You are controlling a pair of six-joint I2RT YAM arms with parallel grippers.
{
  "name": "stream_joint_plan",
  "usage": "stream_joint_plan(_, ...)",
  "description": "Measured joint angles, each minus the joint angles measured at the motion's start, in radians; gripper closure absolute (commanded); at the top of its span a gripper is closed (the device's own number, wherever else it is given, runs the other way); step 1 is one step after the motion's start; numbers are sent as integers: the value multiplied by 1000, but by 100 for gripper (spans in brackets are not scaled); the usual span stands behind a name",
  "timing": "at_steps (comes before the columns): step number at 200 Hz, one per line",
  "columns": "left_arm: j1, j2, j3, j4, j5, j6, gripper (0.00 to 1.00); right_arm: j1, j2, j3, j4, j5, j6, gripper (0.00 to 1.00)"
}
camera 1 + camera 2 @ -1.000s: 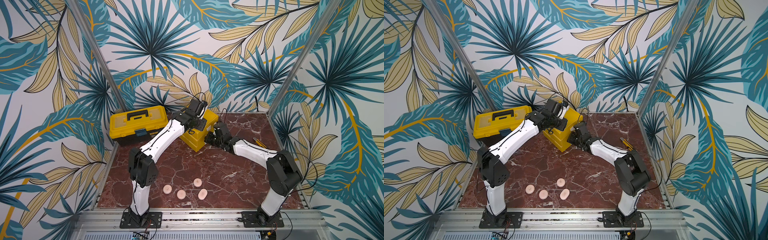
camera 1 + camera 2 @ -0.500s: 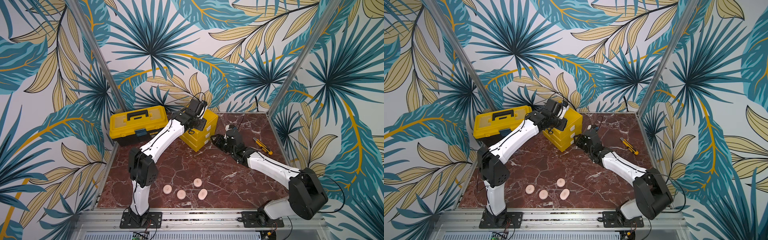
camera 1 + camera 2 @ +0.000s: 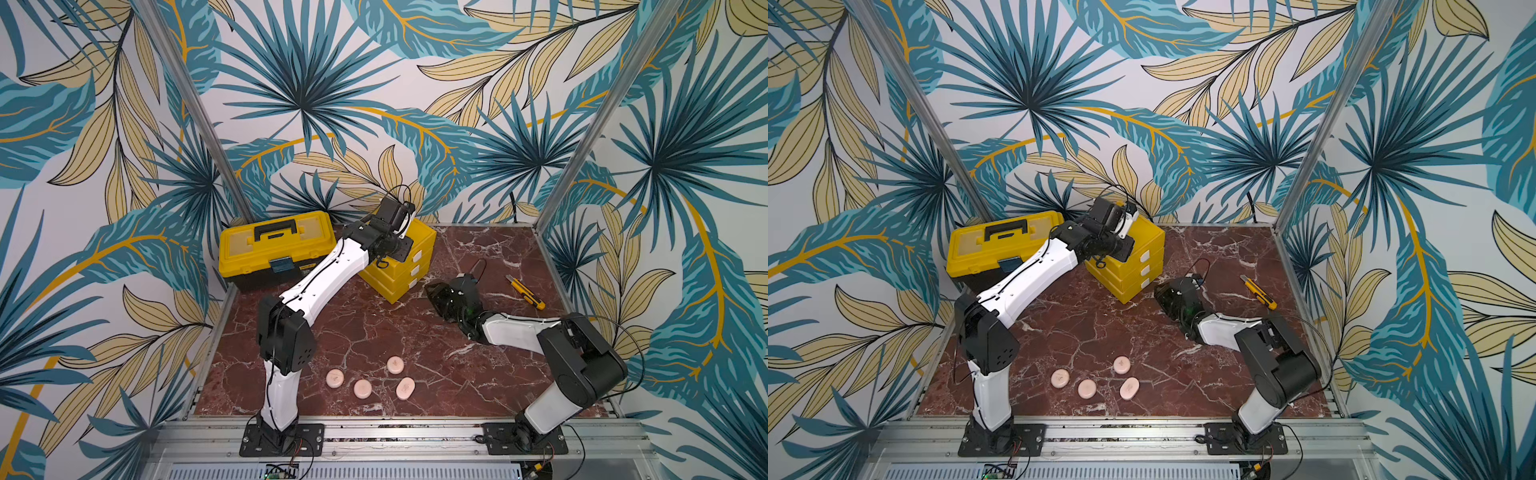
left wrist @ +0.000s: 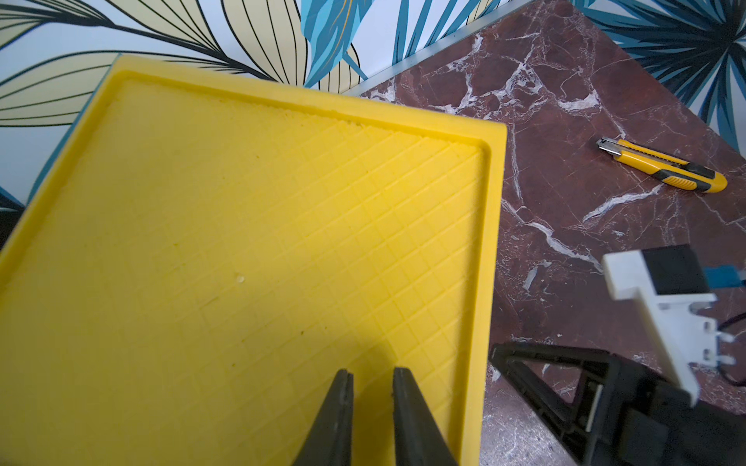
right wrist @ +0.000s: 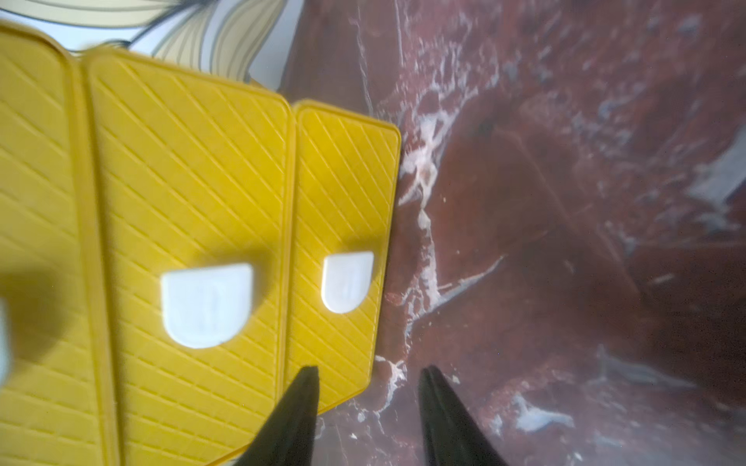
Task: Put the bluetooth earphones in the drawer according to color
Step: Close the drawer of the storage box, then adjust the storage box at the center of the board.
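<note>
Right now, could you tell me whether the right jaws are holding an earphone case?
No, the right jaws stand apart with nothing between them, in front of the drawers.

Left arm [image 3: 324, 278] reaches far forward, left end effector [image 4: 371, 375] narrowly parted; right arm [image 3: 515, 330] lies low, right end effector [image 5: 370, 371] wider apart.

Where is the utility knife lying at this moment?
In both top views the yellow-black utility knife lies flat on the marble tabletop near its right edge, right of the yellow drawer chest and the right gripper.
</note>
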Motion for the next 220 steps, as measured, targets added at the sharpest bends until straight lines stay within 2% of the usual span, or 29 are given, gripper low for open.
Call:
stream_joint_plan(22,0,-2,0,-3,-1,0,76,-82,-34,51,-28,17,-19,66)
stream_joint_plan(44,0,-10,-1,-19,-3,-3,75,-166,16,200,-69,9,-42,67)
stream_joint_plan(94,0,-32,-24,-33,-18,-2,75,-250,335,672,-132,-122,-45,68)
stream_joint_plan(127,0,-32,-16,-50,-17,-1,75,-262,528,858,-106,-240,31,71)
stream_joint_plan(169,0,-31,-15,-52,-17,0,75,-261,652,896,-45,-398,120,75)
stream_joint_plan(220,5,-26,-8,-59,-7,0,75,-245,603,776,59,-546,139,75)
